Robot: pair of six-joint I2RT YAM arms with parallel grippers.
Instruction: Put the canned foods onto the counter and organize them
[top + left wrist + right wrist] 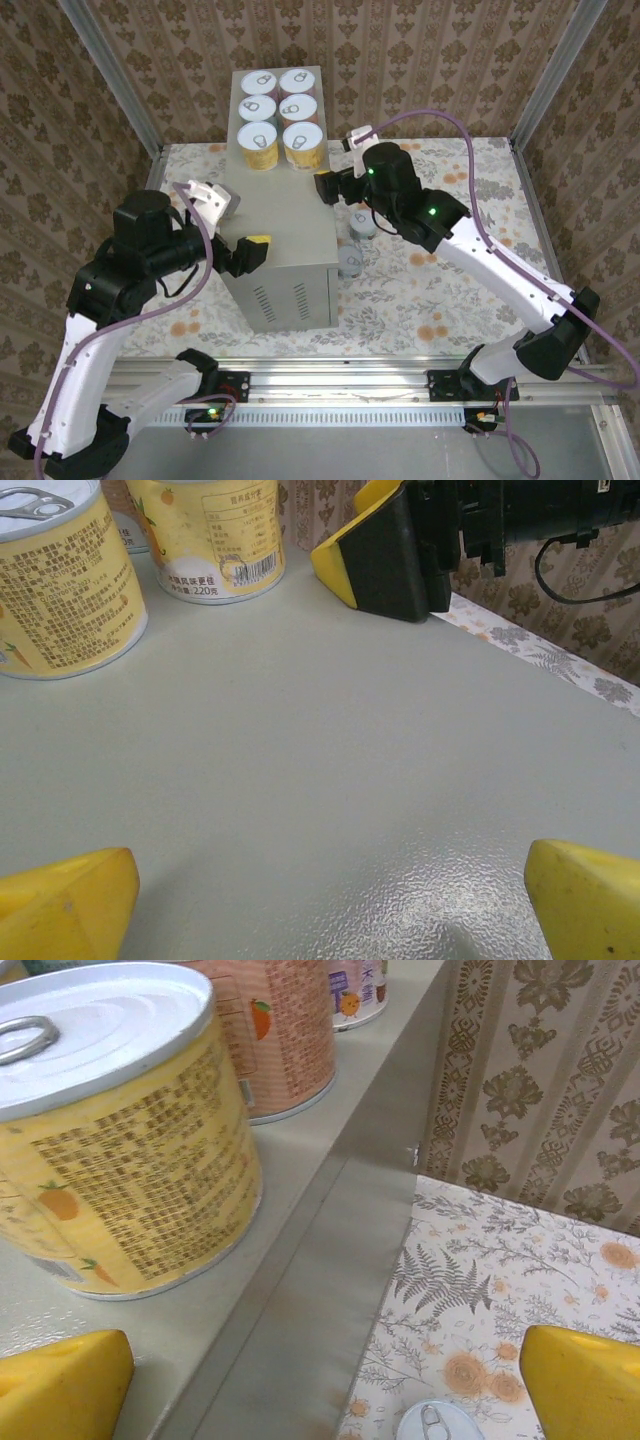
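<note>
Six cans [261, 108] sit paired at the far end of the tabletop [285, 235], apparently leaving room for two cans [351, 262] on the floor [450, 290]; both arms' jaws gape wide, empty.

Yellow-orange and pink-labelled cans [259, 156], white lids [302, 137], grey-beige counter [290, 220], beige floral floor [440, 292], brown damask walls [420, 60]

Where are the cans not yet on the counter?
Top view: two cans stand on the floral floor close beside the counter's right side, under the right arm.
</note>
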